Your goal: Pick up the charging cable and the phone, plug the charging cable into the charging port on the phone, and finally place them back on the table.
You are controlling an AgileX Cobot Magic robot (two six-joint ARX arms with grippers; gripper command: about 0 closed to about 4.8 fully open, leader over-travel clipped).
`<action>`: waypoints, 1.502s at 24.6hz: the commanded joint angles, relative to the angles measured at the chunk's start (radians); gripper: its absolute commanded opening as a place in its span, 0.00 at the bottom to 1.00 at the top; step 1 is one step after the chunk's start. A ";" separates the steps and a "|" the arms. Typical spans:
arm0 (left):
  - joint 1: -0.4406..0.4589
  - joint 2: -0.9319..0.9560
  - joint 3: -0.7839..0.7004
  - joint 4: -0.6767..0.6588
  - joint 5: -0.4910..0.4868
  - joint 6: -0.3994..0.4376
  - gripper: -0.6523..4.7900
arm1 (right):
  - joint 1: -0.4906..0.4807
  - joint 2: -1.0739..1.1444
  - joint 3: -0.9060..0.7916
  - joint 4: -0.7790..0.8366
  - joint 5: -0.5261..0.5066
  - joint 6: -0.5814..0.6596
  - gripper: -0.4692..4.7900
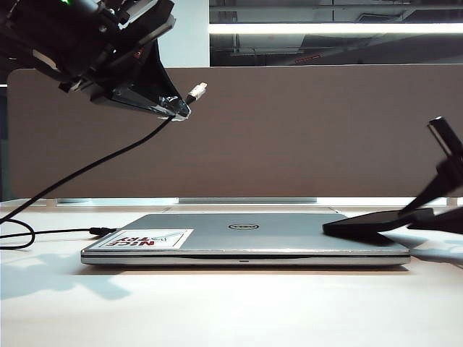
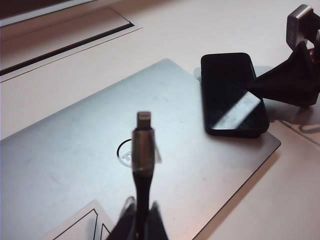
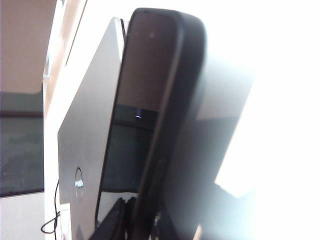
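High at the left of the exterior view, my left gripper (image 1: 176, 110) is shut on the black charging cable (image 1: 94, 166). Its silver plug (image 1: 197, 91) sticks out past the fingertips. In the left wrist view the plug (image 2: 143, 121) stands up from that gripper (image 2: 142, 224) above the laptop lid. The black phone (image 1: 362, 224) lies on the laptop's right corner, its outer end overhanging. My right gripper (image 1: 425, 212) is there, with a finger on each side of the phone's (image 3: 155, 75) edge, closing on it (image 3: 142, 220). The charging port does not show.
A closed silver Dell laptop (image 1: 275, 235) with a red-lettered sticker (image 1: 148, 239) lies on the white table (image 1: 231, 303). A grey-brown divider panel (image 1: 304, 130) stands behind. The cable's slack loops on the table at the far left (image 1: 22, 235).
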 commanded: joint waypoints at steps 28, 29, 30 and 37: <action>-0.002 -0.005 0.006 0.020 0.002 -0.003 0.11 | 0.051 -0.575 0.343 -0.922 0.192 -0.505 0.08; -0.002 -0.005 0.006 0.021 0.002 -0.003 0.11 | 0.052 -0.581 0.365 -0.955 0.204 -0.528 0.08; -0.002 -0.005 0.006 0.027 0.002 -0.003 0.11 | 0.052 -0.584 0.416 -1.025 0.237 -0.572 0.08; -0.006 -0.005 0.006 0.044 0.002 -0.003 0.11 | 0.052 -0.583 0.593 -1.273 0.304 -0.671 0.08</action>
